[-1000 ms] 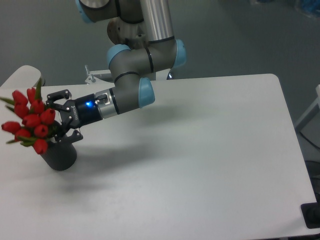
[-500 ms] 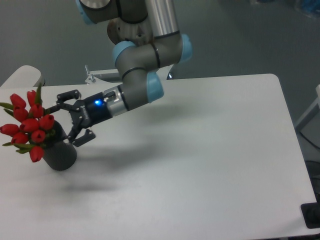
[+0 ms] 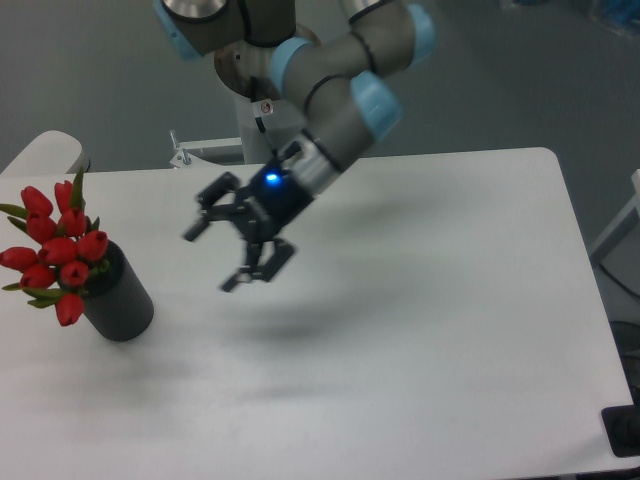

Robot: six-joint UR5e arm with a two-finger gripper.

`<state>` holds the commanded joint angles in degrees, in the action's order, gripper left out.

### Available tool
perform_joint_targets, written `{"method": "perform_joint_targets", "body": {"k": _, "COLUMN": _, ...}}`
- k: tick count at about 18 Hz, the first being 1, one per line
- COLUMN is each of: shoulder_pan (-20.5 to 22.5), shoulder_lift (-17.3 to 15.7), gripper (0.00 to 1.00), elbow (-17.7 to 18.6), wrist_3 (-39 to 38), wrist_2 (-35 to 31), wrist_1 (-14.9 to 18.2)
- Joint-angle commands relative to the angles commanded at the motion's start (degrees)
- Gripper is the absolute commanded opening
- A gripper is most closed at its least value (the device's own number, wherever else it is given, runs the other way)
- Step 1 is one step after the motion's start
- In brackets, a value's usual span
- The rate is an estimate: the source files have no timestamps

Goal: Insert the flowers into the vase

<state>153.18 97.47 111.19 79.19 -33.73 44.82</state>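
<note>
Flowers [image 3: 55, 250] seated in vase [image 3: 118, 300], stems held by its mouth; gripper [image 3: 232, 252] spread, empty, well apart.

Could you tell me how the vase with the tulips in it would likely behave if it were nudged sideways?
The vase is a tall, narrow cylinder, so it may tip rather than slide. The flowers lean out over its left rim, probably biasing a fall that way. Its matte surface suggests some grip on the table.

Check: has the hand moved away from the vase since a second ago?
Yes. The hand has pulled right, away from the vase, now open above the table.
</note>
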Motion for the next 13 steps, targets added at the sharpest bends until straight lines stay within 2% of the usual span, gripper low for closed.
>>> {"method": "perform_joint_targets", "body": {"k": 5, "shoulder_pan": 1.94, "shoulder_lift": 1.58, "gripper": 1.00, "elbow": -7.11, "wrist_3": 1.05, "wrist_2": -15.64, "wrist_1": 0.09}}
{"method": "perform_joint_targets", "body": {"k": 11, "shoulder_pan": 1.42, "shoulder_lift": 5.62, "gripper": 1.00, "elbow": -16.52, "wrist_3": 2.90, "wrist_2": -29.09, "wrist_1": 0.53}}
{"method": "perform_joint_targets", "body": {"k": 13, "shoulder_pan": 0.63, "shoulder_lift": 6.76, "gripper": 1.00, "elbow": -18.98, "wrist_3": 3.95, "wrist_2": -33.49, "wrist_1": 2.01}}
